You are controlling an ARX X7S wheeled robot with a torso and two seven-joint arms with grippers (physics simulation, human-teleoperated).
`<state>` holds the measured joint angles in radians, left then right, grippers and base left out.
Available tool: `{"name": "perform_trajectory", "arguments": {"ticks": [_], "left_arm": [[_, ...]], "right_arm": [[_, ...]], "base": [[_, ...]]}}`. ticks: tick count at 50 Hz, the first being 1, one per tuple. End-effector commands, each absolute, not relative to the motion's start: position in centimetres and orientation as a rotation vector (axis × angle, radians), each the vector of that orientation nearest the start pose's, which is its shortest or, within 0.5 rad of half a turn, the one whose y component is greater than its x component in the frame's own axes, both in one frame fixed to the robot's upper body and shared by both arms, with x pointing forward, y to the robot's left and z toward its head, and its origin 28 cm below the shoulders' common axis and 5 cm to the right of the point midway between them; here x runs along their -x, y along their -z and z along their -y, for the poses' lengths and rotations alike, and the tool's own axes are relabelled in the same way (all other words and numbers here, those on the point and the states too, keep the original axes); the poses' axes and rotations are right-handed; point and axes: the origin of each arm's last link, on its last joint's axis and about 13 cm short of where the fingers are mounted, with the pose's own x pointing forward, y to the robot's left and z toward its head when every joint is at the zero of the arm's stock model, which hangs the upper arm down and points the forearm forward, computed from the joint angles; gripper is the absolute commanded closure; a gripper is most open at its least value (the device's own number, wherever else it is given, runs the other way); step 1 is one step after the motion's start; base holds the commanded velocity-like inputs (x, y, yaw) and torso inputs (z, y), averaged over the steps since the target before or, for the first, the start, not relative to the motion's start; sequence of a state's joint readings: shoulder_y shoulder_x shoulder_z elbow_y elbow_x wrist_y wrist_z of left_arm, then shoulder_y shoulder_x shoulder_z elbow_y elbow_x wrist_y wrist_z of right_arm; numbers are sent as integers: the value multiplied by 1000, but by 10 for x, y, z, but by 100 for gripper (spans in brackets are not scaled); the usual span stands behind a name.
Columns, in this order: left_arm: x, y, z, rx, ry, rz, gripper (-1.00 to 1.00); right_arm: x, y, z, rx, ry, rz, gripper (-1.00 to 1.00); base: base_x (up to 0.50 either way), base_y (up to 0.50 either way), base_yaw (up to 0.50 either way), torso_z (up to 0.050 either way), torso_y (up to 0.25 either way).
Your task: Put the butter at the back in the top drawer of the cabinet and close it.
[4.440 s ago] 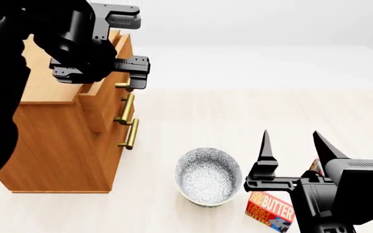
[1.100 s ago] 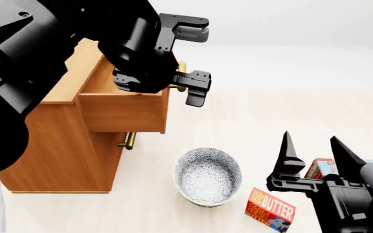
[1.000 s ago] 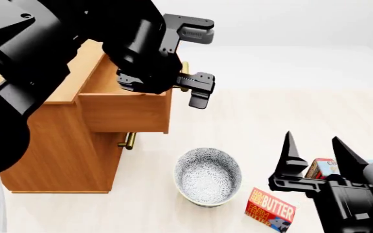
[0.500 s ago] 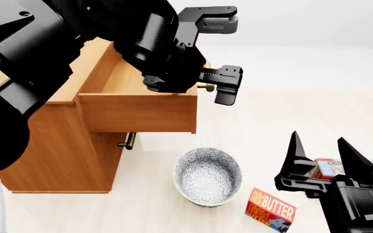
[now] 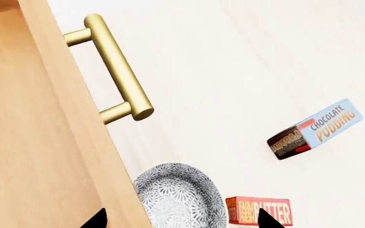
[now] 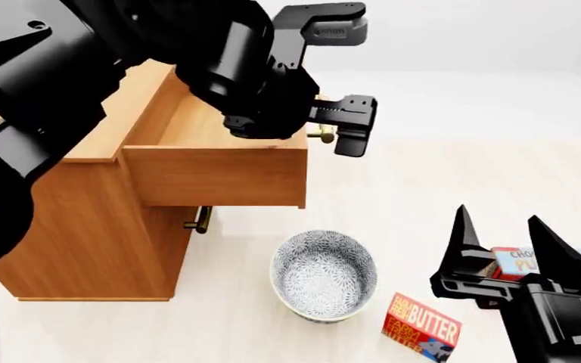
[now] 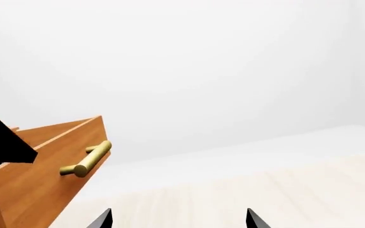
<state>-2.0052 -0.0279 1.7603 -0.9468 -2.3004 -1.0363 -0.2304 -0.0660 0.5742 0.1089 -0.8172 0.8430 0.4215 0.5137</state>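
White "BUTTER" lettering shows on the near red box (image 6: 420, 328), lying flat at the near right just right of the bowl (image 6: 325, 275); the chocolate pudding (image 6: 514, 262) at the back is mostly hidden behind the right gripper (image 6: 511, 239), and only a red edge and a blue patch with cut-off letters can be read there. The left wrist view shows a brown-and-blue box (image 5: 315, 129) marked "CHOCOLATE PUDDING" lying well apart from the bowl. The top drawer (image 6: 215, 175) stands pulled out from the cabinet (image 6: 79, 227), its brass handle (image 5: 118, 68) clear of the left gripper (image 6: 341, 83), whose jaws are spread wide just above and beyond the drawer's front edge. The right gripper is also spread wide (fingers pointing away from the robot), gripping nothing. The floor is pale wood grain, bare to the far right, meeting white walls.
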Motion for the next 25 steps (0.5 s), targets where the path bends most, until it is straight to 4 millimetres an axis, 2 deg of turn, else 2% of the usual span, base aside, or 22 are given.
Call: {"name": "perform_trajectory", "arguments": {"ticks": [1,7,14,18,25], "left_arm": [[-345,-380,-94,-28,485,-640,-100],[-351,-383,-96,-88,350,-538,-100],[-350,-395,-98,-93,333,-435,-100],[-336,-398,-112,-64,371,-340,-100],[-290,-397,-142,10,460,-187,-100]], "right_arm": [[-163,-160,147,-172,36,170,-100],[-163,-160,147,-171,35,170,-100],[-162,-161,145,-166,31,169,-100],[-162,-161,144,-166,26,168,-100],[-160,-163,141,-161,15,157,-100]], "base": [[0,0,0,0,0],[0,0,0,0,0],[0,0,0,0,0],[0,0,0,0,0],[0,0,0,0,0]]}}
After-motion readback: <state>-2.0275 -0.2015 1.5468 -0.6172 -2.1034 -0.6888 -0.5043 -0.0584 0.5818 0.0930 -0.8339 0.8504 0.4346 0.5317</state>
